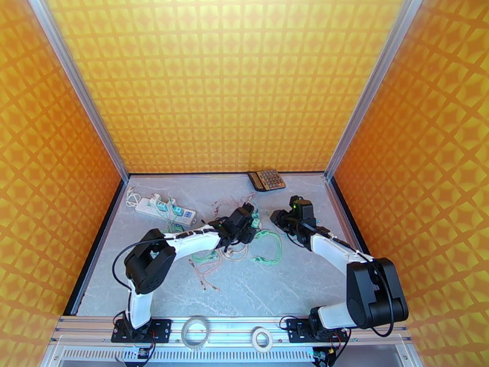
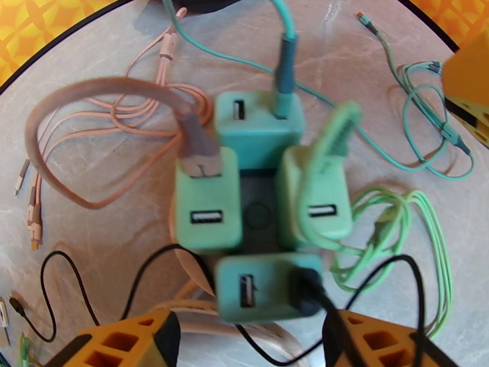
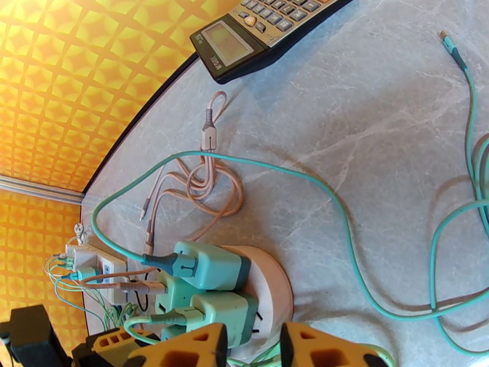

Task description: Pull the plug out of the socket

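**Left gripper** [image 2: 253,347]: the jaws stand wide apart, one orange finger on either side of the nearest green charger plug [image 2: 257,292]. A gap shows at the plug's left flank, so nothing is clamped. This is judged a straddle ahead of closing on that plug. The plug sits seated in the round socket [image 2: 260,209] at mid-table, one of four green chargers ringed about the dark hub. A black cable [image 2: 305,287] leaves the plug between the fingers and could be caught in the grip.

**Right gripper** [image 3: 253,350]: the fingers are a little apart at the rim of the socket's pale base [image 3: 272,270]. Whether they pinch it cannot be told. The position is judged a brace, to keep the socket down while the plug is drawn off.

**Outward:** a teal cable [image 2: 284,74] and a pink cable [image 2: 122,87] lie in loose loops on the table [image 1: 275,289]. A white power strip [image 1: 150,207] lies at the far left. A calculator [image 3: 263,29] rests at the far edge, well apart.
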Available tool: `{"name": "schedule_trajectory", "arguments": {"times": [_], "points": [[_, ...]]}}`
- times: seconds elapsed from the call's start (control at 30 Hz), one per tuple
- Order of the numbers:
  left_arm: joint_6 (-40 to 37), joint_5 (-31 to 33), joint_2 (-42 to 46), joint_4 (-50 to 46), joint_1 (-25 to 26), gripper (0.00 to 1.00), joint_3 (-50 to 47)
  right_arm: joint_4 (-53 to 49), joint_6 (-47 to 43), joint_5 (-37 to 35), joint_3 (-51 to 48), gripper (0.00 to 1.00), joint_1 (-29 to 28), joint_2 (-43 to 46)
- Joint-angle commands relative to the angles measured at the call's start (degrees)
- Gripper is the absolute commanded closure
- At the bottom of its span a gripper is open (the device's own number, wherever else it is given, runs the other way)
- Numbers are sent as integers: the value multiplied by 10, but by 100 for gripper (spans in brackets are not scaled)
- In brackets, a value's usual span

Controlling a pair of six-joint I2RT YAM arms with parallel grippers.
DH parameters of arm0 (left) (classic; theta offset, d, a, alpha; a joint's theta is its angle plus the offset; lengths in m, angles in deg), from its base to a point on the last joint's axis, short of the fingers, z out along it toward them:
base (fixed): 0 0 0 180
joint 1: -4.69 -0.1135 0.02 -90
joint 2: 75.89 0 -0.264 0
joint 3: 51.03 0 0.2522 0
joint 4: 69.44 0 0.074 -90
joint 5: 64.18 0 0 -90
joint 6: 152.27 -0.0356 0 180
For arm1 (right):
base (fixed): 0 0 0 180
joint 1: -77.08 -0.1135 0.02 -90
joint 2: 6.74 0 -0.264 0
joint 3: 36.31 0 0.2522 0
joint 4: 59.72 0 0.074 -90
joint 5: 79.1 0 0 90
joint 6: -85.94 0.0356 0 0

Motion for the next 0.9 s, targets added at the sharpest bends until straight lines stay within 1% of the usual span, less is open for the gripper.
{"name": "schedule_trajectory", "arguments": {"times": [0.0,0.07,0.2,0.3,0.4,0.47,0.5,0.57,0.6,0.7,0.77,0.87], "points": [[-20,9,-18,16,-2,34,27,17,6,5,-5,69,-2,6],[-25,7,-24,15,-3,31,34,18,8,8,-5,69,-1,4],[-29,2,-36,13,-4,31,48,22,11,16,-3,69,-2,-2],[-26,2,-44,12,-7,39,50,23,11,18,-3,69,-2,-3],[-23,-5,-46,12,-9,41,47,23,9,20,-2,68,-2,-3],[-23,-9,-44,13,-9,45,42,24,9,25,0,67,-2,-5],[-23,-12,-42,14,-9,48,38,26,9,29,0,67,-2,-7],[-24,-14,-33,15,-9,59,28,35,9,46,0,66,-2,-10],[-24,-13,-26,16,-9,63,19,39,11,55,0,64,-2,-13],[-25,-14,5,23,-9,64,-17,53,16,88,1,63,-2,-14],[-25,-18,25,21,-8,64,-37,65,19,108,-8,60,-2,-16],[-21,-25,47,13,-8,64,-61,133,37,133,-54,60,-3,-23]]}}
